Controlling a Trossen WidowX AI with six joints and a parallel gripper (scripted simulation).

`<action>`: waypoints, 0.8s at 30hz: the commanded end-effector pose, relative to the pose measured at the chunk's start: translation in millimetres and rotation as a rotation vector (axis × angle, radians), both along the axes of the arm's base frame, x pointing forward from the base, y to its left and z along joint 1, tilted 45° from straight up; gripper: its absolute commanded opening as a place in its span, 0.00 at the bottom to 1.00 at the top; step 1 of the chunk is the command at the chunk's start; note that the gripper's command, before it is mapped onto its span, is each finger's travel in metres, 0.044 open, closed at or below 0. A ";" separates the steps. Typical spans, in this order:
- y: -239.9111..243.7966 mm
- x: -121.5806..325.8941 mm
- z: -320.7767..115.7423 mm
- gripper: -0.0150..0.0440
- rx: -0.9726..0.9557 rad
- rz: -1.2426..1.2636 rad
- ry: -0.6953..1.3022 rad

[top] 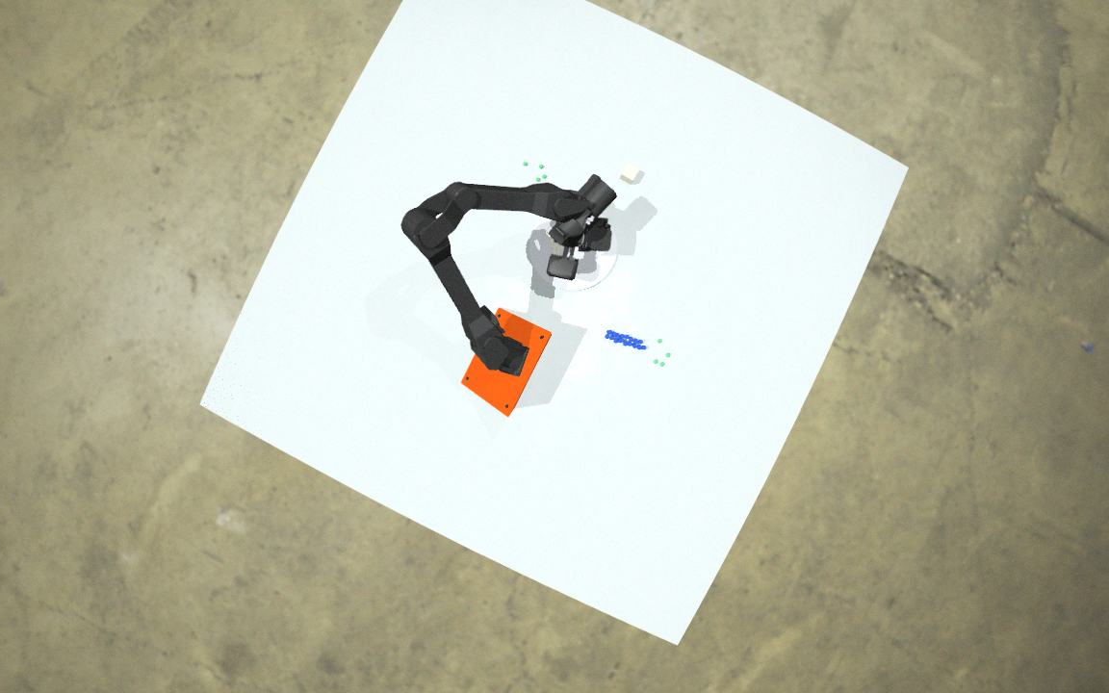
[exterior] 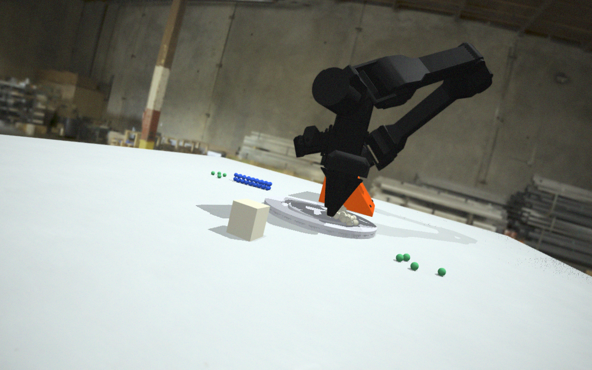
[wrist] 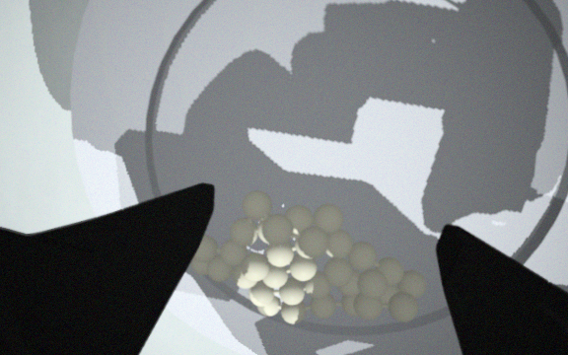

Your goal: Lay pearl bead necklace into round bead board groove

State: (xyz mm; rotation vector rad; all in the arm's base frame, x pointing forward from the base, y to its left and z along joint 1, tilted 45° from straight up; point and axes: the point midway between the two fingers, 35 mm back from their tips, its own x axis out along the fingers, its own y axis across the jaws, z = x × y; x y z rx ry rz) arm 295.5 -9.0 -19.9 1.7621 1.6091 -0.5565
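The pearl bead necklace (exterior: 348, 218) (wrist: 304, 270) lies bunched in a heap on the round bead board (top: 606, 269) (exterior: 363, 233) (wrist: 111, 89). The heap is inside and partly over the near part of the thin circular groove (wrist: 150, 118) in the wrist view. Several beads are stacked on others. My gripper (exterior: 331, 213) (wrist: 326, 216) is open and low over the board, its fingertips on either side of most of the heap. The left finger covers the heap's left end in the wrist view. In the top view the arm hides the necklace.
A cream block (top: 630, 173) (exterior: 245, 220) stands beside the board. Blue beads (top: 625, 339) (exterior: 252, 181) lie in rows near a group of green beads (top: 668, 354) (exterior: 219, 175). More green beads (top: 541, 166) (exterior: 414, 265) lie on another side. An orange mount (top: 494, 392) (exterior: 357, 200) is under the arm's base.
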 end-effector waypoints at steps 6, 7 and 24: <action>0.6 -0.1 -0.6 0.68 0.000 0.000 0.001; 0.6 -0.1 -0.6 0.63 0.000 0.000 0.001; 0.6 -0.1 -0.6 0.34 0.000 0.000 0.001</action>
